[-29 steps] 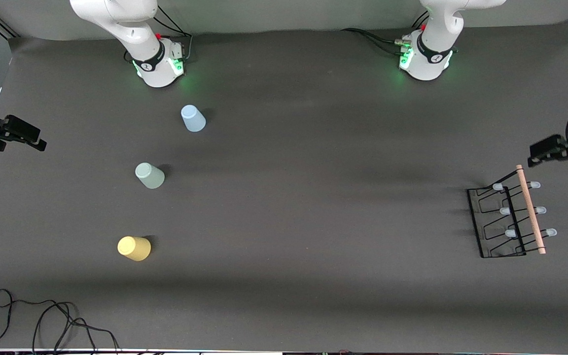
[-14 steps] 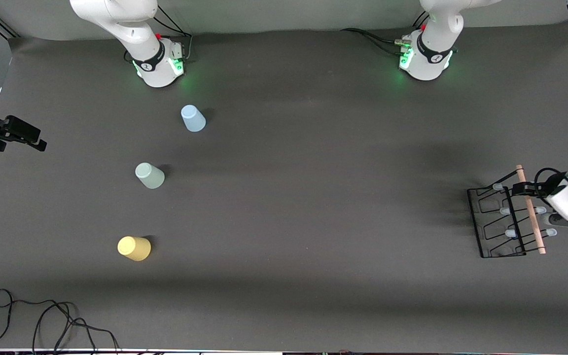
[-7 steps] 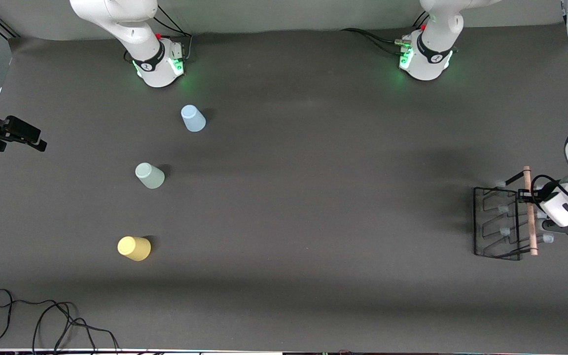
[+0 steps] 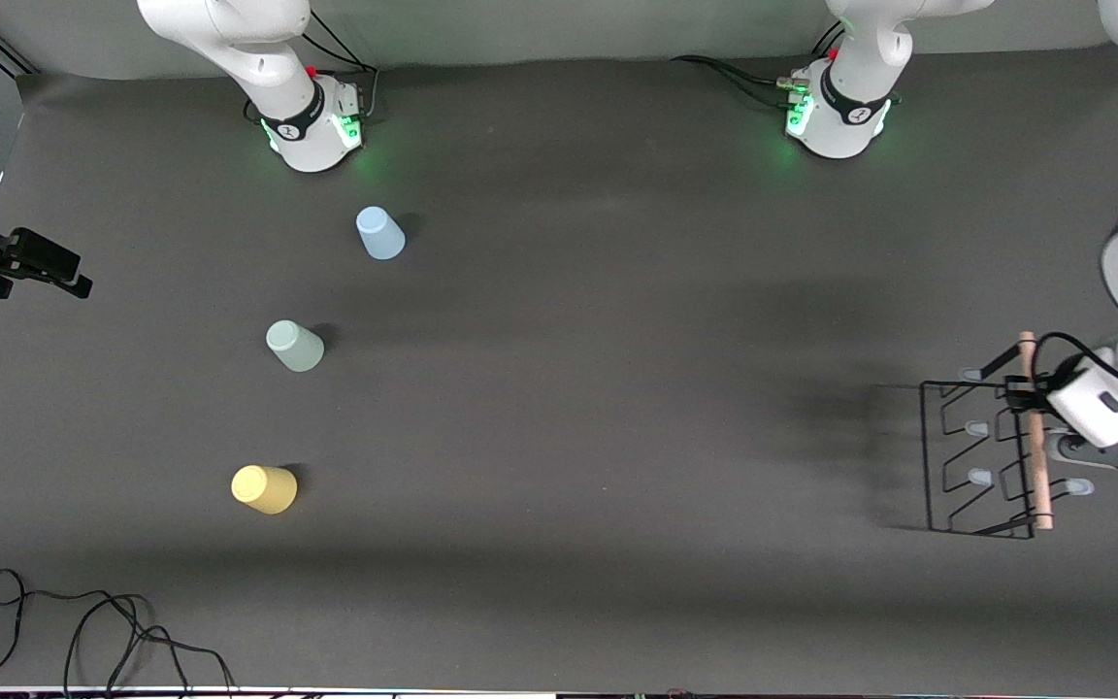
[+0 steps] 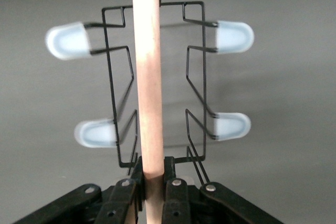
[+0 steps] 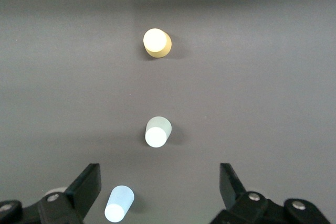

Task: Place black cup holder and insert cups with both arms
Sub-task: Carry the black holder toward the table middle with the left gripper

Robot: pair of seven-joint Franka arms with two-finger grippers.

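I see the black cup holder (image 4: pixel 981 456) at the left arm's end of the counter (image 4: pixel 617 388), the left gripper (image 5: pixel 153 184) clamped on its wooden rod (image 5: pixel 147 77). The right gripper (image 6: pixel 160 190) waits, jaws apart, at the counter's right-arm edge, well apart from the three upside-down cups (image 4: pixel 295 346).

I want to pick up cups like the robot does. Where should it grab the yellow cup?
Probably around its sides, coming straight down from above. The yellow cup stands upside down on the table, flat bottom up, so there is no open rim to pinch. Its round wall narrows toward the top, so a grip lower down may slip less. The open right gripper, waiting at its end of the table, looks wide enough.
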